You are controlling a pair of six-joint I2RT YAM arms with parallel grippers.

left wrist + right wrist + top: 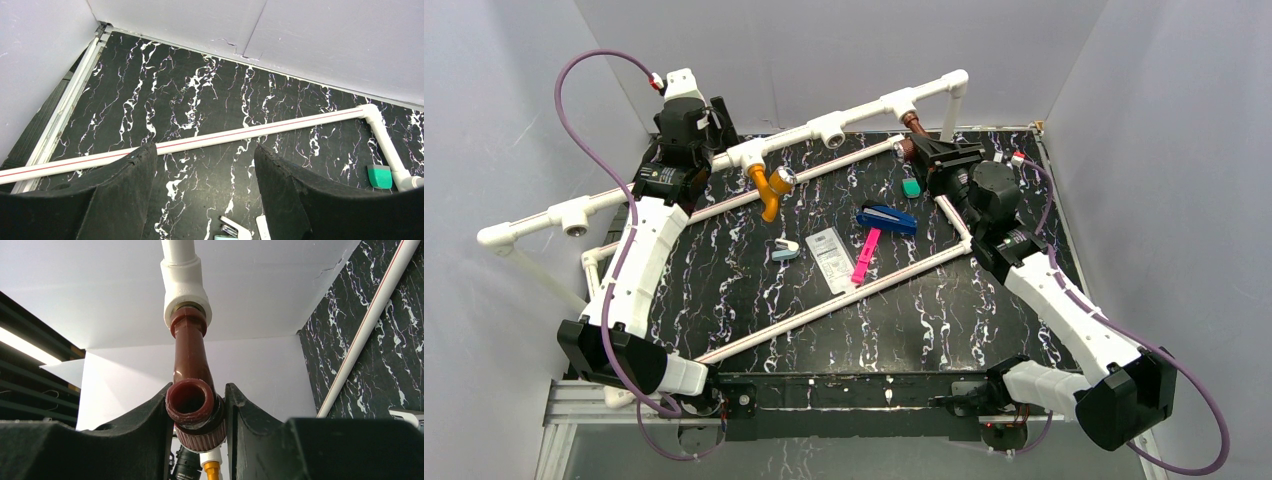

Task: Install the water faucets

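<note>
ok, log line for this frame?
right fingers: shut on dark brown plastic faucet at white pipe fitting | left fingers: open | orange plastic faucet: at white tee

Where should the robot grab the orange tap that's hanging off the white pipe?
Probably the straight lower stem of the orange tap, below its silvery knob. Its top end sits at the white tee and the knob bulges to one side, so a hand would best come from the near side, where the stem is free, with fingers across the stem.
</note>
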